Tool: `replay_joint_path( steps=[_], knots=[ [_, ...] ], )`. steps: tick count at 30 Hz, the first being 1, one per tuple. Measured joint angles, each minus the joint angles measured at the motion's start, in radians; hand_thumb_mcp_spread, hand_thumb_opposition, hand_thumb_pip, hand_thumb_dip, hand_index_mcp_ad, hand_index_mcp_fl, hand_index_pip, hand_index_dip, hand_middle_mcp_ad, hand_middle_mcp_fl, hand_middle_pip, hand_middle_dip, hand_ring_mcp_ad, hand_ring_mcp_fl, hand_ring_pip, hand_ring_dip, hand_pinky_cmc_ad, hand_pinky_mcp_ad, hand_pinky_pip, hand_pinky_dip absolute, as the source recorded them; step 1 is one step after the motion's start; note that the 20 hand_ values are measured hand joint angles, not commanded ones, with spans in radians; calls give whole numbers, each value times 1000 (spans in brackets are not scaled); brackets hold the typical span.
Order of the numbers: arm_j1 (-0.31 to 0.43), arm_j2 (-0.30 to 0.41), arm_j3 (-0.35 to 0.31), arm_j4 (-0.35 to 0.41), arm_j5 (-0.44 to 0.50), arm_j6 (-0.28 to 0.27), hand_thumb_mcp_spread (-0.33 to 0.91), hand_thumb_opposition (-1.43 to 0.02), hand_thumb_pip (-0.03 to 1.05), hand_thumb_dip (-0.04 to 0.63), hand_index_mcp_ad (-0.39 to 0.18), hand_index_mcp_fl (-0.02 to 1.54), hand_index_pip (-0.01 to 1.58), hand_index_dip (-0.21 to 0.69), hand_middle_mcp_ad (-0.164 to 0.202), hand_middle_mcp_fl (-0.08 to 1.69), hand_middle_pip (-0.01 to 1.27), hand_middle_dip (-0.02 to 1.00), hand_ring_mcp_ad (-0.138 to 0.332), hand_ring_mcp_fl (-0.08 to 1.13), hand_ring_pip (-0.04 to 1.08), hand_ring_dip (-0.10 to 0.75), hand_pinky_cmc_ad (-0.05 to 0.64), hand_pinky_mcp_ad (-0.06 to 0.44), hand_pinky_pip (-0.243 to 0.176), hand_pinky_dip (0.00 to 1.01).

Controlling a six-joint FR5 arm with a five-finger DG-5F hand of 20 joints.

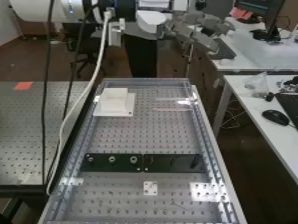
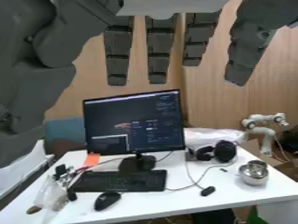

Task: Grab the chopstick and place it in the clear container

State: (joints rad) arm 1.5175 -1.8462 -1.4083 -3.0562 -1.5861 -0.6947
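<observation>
The hand (image 1: 196,32) is located above and beyond the far end of the worktop (image 1: 153,136), towards its right side. In the wrist view, the fingers (image 2: 158,50) are straight and set wide, with clear gaps between them; nothing is held. The hand is apart from everything on the worktop.

A thin pinkish strip (image 1: 171,109), consistent with the chopstick, lies crosswise near the worktop's far right corner. A second, whitish strip (image 1: 171,99) lies just beyond it; its nature cannot be established. Clear walls (image 1: 203,122) run along the worktop's sides and far end; whether these form the clear container cannot be determined.

A white block (image 1: 116,100) stands upright on a flat base near the far left corner. A dark bar (image 1: 174,163) crosses the worktop between its left and right edges, with round fittings (image 1: 112,159) on its left part. A small white plate (image 1: 150,188) lies apart from the bar, nearer the near edge.

On the side desk (image 1: 250,102), the mouse (image 1: 275,117) rests beside the keyboard (image 1: 290,106).
</observation>
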Motion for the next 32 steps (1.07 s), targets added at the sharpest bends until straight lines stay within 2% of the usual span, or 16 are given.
replay_joint_path(
  steps=[8, 19, 24, 32],
  knots=[
    [2, 25, -24, 23, 19, 21, 290, -703, 290, 68, -187, 393, 51, 182, 38, 232, 138, 216, 127, 19, 112, 136, 508, 393, -47, 180],
    [60, 121, -121, 39, 74, 28, 290, -703, 291, 68, -187, 393, 51, 182, 38, 232, 138, 216, 127, 19, 112, 136, 508, 393, -47, 180],
    [103, 173, -185, 52, 152, 43, 286, -703, 290, 70, -187, 393, 51, 182, 38, 236, 138, 216, 127, 19, 112, 136, 508, 393, -47, 180],
    [116, 209, -223, 53, 160, 61, 286, -703, 290, 70, -187, 393, 51, 182, 38, 236, 134, 216, 127, 19, 112, 136, 506, 393, -47, 180]
  ],
)
